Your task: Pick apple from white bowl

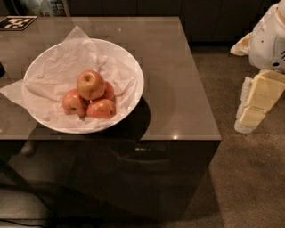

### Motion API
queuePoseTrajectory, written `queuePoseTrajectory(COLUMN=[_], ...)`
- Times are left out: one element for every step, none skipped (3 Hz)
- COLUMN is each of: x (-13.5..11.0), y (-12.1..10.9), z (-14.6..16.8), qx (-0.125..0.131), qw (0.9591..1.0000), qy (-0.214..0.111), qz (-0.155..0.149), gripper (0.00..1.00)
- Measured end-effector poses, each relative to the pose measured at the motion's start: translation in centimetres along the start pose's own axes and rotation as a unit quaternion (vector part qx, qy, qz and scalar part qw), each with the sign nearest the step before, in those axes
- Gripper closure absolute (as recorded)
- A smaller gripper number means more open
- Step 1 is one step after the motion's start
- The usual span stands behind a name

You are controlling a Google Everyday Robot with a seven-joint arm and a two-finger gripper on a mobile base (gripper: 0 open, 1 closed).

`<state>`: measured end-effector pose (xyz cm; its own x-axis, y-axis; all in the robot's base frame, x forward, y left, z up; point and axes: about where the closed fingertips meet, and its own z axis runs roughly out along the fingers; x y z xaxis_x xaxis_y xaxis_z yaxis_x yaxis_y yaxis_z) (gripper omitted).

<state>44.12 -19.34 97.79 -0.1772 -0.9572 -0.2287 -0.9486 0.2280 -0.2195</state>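
Note:
The golden yellow-orange apple (90, 84) sits on top of a pile of three redder apples (101, 108) in the white bowl (129, 67). The bowl is lined with crumpled white tissue paper (53, 71) and stands on the left half of a dark glossy table (178, 89). My gripper (256, 104), cream coloured, hangs off the table's right edge over the floor, far to the right of the bowl and holding nothing. The white arm (269, 40) rises above it.
A black-and-white marker tag (15, 22) lies at the table's far left corner. Dark cabinets (133, 6) run along the back. Brown carpet (249, 178) lies to the right of the table, under the gripper.

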Motion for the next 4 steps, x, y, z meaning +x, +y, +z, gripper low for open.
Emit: queuePoseTrajectory(x=[-2.3, -5.2, -5.5, -6.0], y=[0.3, 0.3, 0.0, -0.5], z=[0.6, 1.6, 1.4, 2.2], qx=[-0.019, -0.033, -0.023, -0.017], qw=[0.9996, 0.9979, 0.9982, 0.9987], qy=[0.007, 0.022, 0.015, -0.006], qz=[-0.021, -0.053, -0.053, -0.048], gripper=[0.00, 0.00, 0.00, 0.00])
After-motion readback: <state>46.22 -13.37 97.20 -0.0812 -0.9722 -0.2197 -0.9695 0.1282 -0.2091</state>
